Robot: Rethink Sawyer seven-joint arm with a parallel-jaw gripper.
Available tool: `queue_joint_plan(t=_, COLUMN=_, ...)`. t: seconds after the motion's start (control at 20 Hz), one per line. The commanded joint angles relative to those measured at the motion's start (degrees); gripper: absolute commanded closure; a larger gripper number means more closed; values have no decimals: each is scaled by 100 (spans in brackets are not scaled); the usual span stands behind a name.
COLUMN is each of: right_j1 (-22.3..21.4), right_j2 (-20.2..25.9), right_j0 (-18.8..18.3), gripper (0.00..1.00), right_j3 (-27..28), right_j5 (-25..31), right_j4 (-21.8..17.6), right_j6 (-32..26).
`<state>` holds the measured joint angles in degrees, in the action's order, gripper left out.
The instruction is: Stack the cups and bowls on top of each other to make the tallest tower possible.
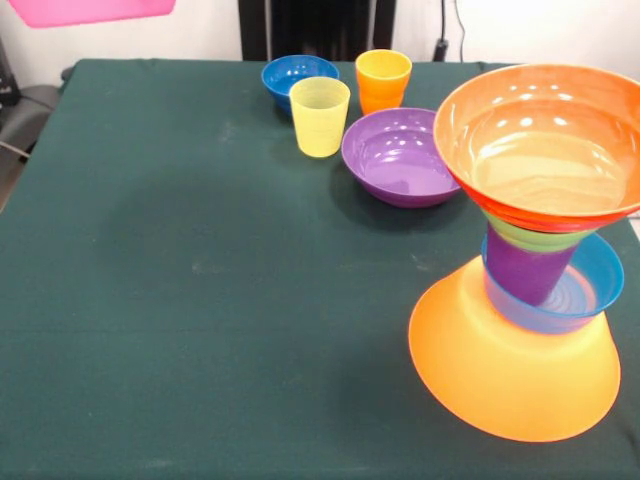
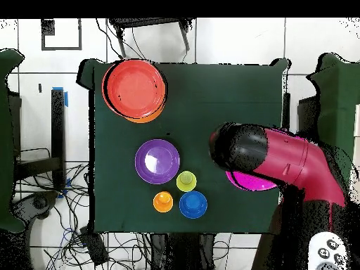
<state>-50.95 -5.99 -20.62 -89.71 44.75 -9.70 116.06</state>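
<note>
The tower stands at the front view's right. Its base is the big yellow-orange bowl, upside down. On it are the light blue bowl, the purple cup, the green bowl and the orange-red bowl on top; from overhead only that top bowl and the base's edge show. The purple bowl, yellow cup, orange cup and dark blue bowl stand grouped at the far side. The pink bowl hangs in the air under the arm's end. The gripper itself is hidden there.
The dark green cloth-covered table carries everything. In the overhead view the red arm reaches over the table's right part, covering most of the pink bowl. Cables and chair parts lie around the table on the floor.
</note>
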Motion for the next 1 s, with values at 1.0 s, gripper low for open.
queue_joint_plan(t=1.0, right_j1=67, right_j2=1347, right_j0=1112, gripper=100, right_j3=458, right_j5=1620, right_j4=-1316, right_j6=-1173)
